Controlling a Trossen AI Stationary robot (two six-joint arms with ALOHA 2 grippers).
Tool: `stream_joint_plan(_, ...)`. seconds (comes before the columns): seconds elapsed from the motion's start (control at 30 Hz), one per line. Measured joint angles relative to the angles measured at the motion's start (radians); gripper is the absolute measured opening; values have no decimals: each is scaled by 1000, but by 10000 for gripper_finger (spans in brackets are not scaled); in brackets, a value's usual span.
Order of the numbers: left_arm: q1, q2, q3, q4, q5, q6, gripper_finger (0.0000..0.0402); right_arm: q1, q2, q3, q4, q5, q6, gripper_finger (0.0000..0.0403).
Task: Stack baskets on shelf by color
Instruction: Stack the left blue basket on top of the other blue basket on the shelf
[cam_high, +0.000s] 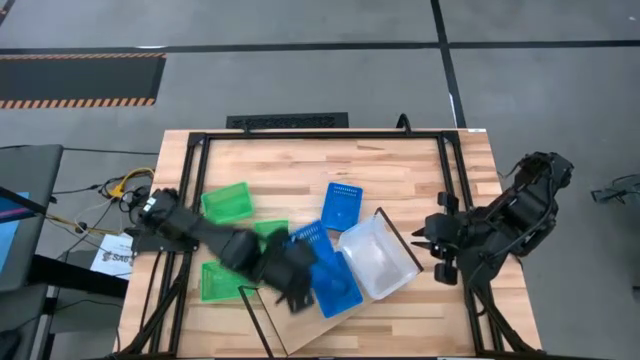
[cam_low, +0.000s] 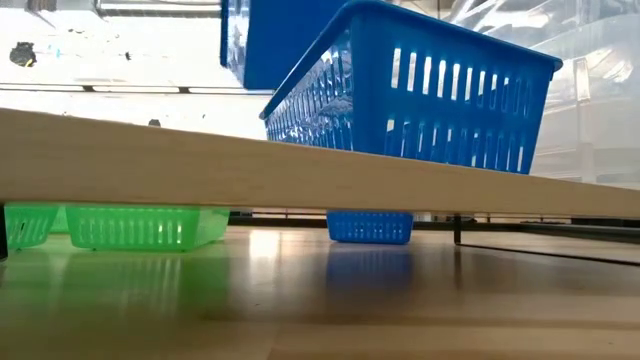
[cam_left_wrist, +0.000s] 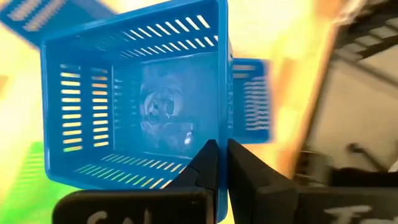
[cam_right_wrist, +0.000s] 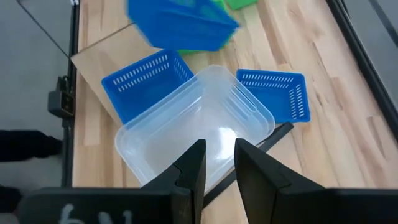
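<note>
Your left pincer (cam_left_wrist: 219, 163) is clamped on the rim wall of a blue basket (cam_left_wrist: 134, 99), its fingers pinched together over the thin plastic, and you carry it tilted above the near end of the shelf (cam_high: 300, 325), just over the second blue basket (cam_high: 335, 285) that already sits there. A clear basket (cam_high: 378, 255) rests on the shelf right beside that one, to its right. A third blue basket (cam_high: 342, 206) lies on the table (cam_high: 290, 170) farther back, and the green baskets (cam_high: 226, 202) lie to the left, one of them near the table's front-left edge. These baskets look light, stiff and a little springy, with slotted walls and smooth rims, so judge them slippery; a one-wall pinch lets the basket swing, which the tilt suggests. Take hold at the middle of a short wall, fingers straddling the rim, and keep the base level before you nest it into the blue one below. If it goes in crooked it may jam or nudge the clear basket. Your right pincer (cam_right_wrist: 216, 163) waits at the table's right side, aimed at the clear basket, jaws part open and holding nothing
</note>
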Motion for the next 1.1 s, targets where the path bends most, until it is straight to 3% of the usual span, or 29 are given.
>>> stream_joint_plan(0.3,-132,32,-1,188,-216,-31,0,15,1,0,-31,0,-18,106)
stream_joint_plan(0.67,-141,99,-1,186,-114,-46,0,15,2,0,-40,-1,26,106)
stream_joint_plan(1.1,-111,142,-1,159,-141,-80,0,15,3,0,-40,-1,58,106)
